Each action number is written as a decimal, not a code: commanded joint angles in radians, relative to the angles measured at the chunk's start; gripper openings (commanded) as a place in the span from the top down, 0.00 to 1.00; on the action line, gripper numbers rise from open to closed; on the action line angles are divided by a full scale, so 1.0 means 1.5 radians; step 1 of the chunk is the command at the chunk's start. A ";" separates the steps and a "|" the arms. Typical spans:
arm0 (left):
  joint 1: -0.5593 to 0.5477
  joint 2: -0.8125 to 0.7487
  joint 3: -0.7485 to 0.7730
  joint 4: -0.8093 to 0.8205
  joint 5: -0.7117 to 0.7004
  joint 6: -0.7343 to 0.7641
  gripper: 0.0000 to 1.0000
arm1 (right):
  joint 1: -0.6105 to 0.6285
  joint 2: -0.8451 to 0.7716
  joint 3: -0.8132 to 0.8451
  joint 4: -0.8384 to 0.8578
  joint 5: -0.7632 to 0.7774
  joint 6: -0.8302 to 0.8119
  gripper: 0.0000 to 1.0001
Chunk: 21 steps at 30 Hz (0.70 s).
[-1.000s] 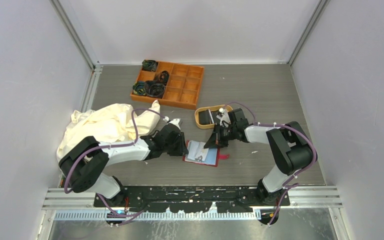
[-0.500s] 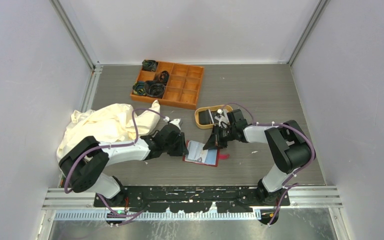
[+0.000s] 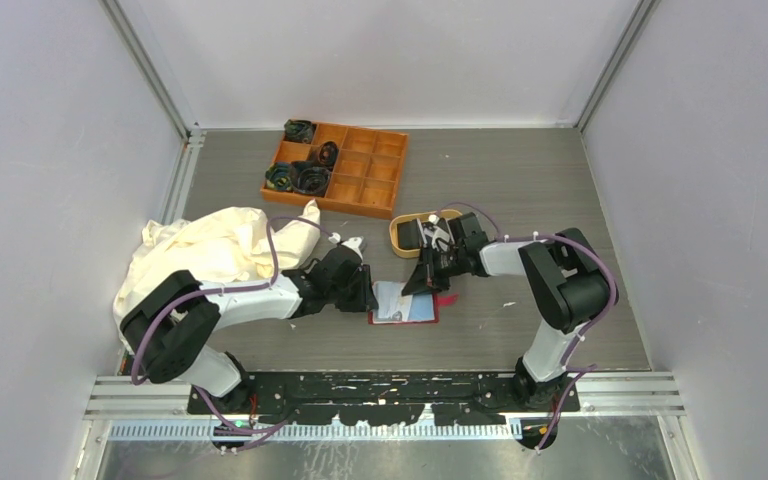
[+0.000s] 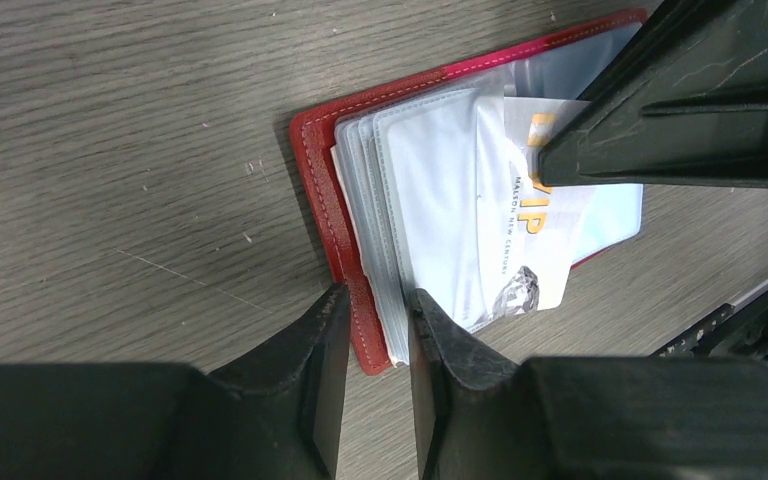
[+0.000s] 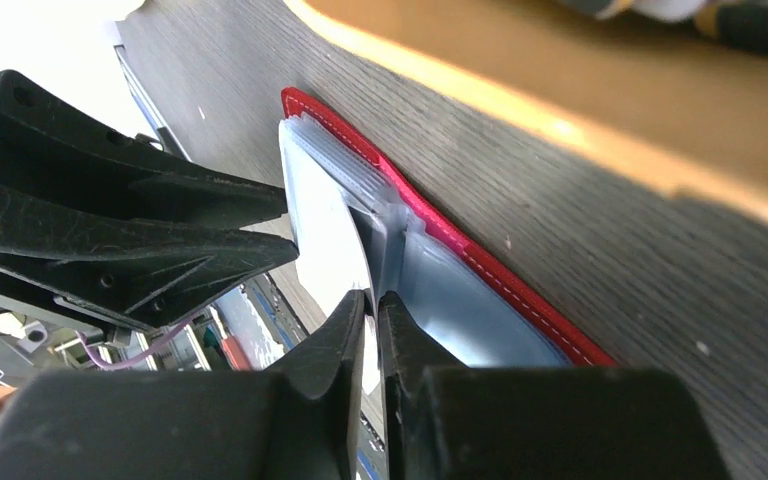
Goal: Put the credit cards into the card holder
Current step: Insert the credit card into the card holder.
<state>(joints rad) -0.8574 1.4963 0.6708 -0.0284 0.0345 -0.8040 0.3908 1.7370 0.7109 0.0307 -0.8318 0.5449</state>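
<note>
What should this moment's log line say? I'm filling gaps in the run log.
left gripper pinches wallet edge | right gripper around white card at open wallet, grip unclear | step: card insertion

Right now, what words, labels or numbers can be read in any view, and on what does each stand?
"IP": large orange letters on the white card in the card holder; the letter before them is hidden by the right gripper.
A small dark line beside those letters, perhaps ending "NEW CENTURY": too small to be sure.
Top and right wrist views: nothing readable.
</note>
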 commanded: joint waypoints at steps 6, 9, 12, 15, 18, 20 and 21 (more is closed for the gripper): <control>-0.004 0.012 0.011 -0.027 -0.001 0.014 0.71 | 0.002 -0.001 0.057 -0.109 0.006 -0.112 0.85; -0.005 0.014 0.015 -0.034 -0.003 0.019 0.71 | -0.002 0.005 0.067 -0.141 -0.020 -0.154 0.83; -0.004 0.013 0.021 -0.041 -0.004 0.023 0.71 | -0.001 0.020 0.080 -0.169 -0.044 -0.183 0.77; -0.004 0.014 0.026 -0.047 -0.006 0.026 0.71 | -0.001 0.022 0.081 -0.170 -0.048 -0.184 0.74; -0.005 0.020 0.031 -0.048 -0.005 0.028 0.71 | -0.001 0.022 0.089 -0.185 -0.036 -0.185 0.75; -0.004 0.024 0.035 -0.051 -0.005 0.029 0.71 | -0.002 0.024 0.096 -0.200 -0.029 -0.188 0.81; -0.004 0.026 0.036 -0.052 -0.004 0.029 0.71 | -0.001 0.025 0.099 -0.205 -0.029 -0.190 0.82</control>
<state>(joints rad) -0.8593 1.5112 0.6994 -0.0700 0.0387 -0.7887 0.3859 1.7699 0.8169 -0.2199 -0.8700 0.2993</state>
